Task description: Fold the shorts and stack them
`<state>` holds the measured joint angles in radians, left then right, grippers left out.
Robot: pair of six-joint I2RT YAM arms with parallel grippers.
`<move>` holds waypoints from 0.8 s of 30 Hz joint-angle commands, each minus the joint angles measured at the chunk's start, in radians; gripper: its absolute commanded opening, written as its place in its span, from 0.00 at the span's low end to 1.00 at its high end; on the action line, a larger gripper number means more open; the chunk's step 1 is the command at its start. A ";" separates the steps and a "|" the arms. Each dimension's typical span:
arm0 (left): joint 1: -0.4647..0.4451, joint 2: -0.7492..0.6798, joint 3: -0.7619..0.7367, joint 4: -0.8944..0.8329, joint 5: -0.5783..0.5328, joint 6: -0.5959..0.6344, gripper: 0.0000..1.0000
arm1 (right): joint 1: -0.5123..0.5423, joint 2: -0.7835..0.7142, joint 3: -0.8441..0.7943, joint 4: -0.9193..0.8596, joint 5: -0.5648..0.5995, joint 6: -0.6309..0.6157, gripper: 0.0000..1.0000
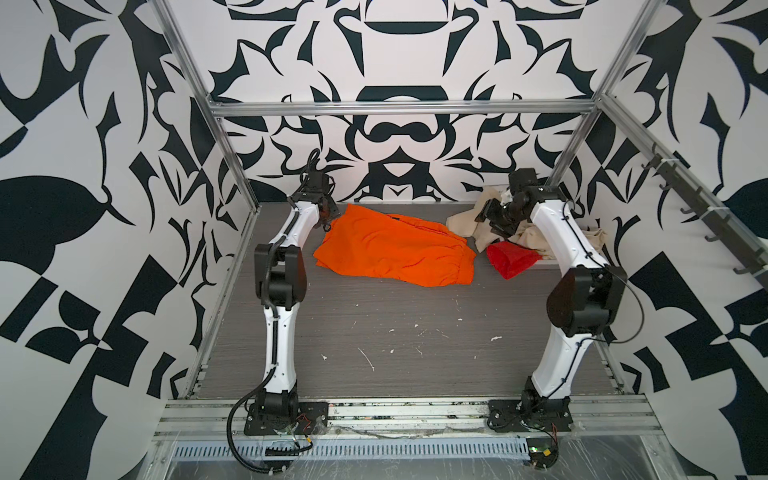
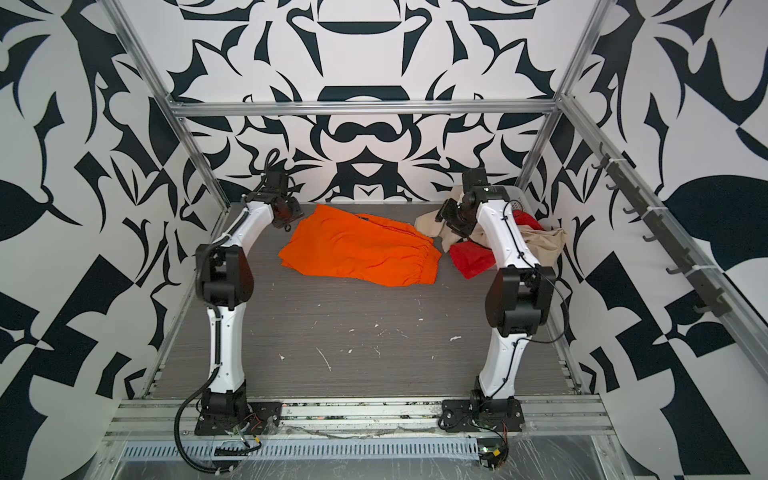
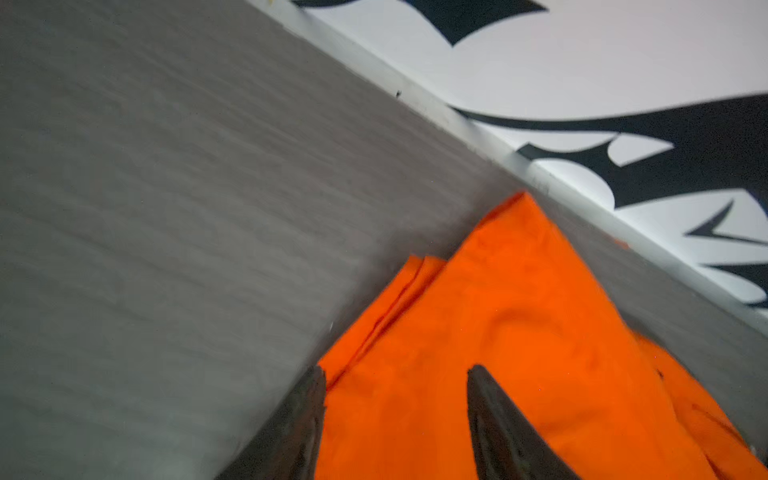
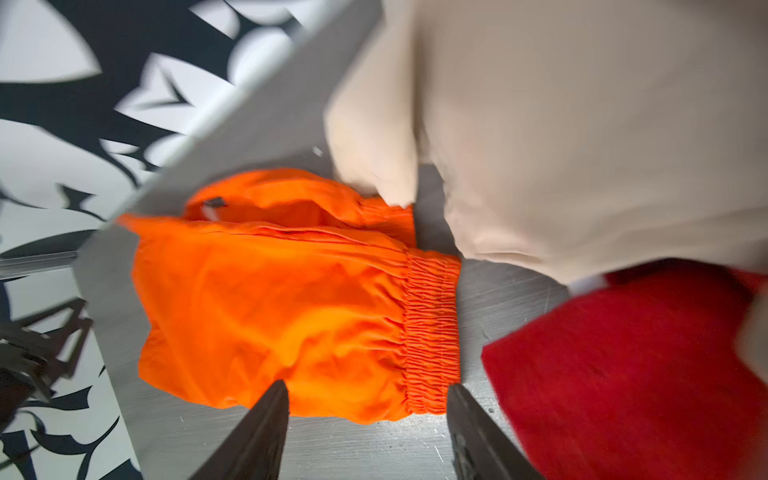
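The scuffed grey worktop stretched out in front. Behind it the orange shorts lay flat, folded over. The left hand hung over their left corner, fingers apart, holding nothing. The right hand hung above their waistband end, likewise spread. At the far right, red shorts and beige shorts lay heaped.

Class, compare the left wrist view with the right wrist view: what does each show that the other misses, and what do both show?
Left wrist only: a close look at a layered corner of the orange shorts.
Right wrist only: the right hand, open, the orange pair's elastic waistband, the beige shorts and the red shorts.
Both: the left hand, the orange shorts, the grey table and the patterned wall.
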<state>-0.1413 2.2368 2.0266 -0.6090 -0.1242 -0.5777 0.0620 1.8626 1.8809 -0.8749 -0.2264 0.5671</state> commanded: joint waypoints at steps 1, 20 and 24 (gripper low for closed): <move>-0.004 -0.194 -0.172 0.129 0.125 -0.012 0.55 | 0.095 -0.109 -0.078 0.101 0.076 -0.056 0.64; -0.041 -0.045 -0.375 0.130 0.219 -0.105 0.40 | 0.346 0.196 -0.241 0.412 0.009 -0.009 0.60; -0.040 -0.112 -0.509 0.099 0.160 -0.096 0.39 | 0.349 0.186 -0.326 0.412 0.008 -0.009 0.59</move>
<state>-0.1825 2.1731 1.6035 -0.4221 0.0963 -0.6792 0.4118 2.1071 1.5913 -0.4862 -0.2127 0.5507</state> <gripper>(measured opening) 0.393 0.593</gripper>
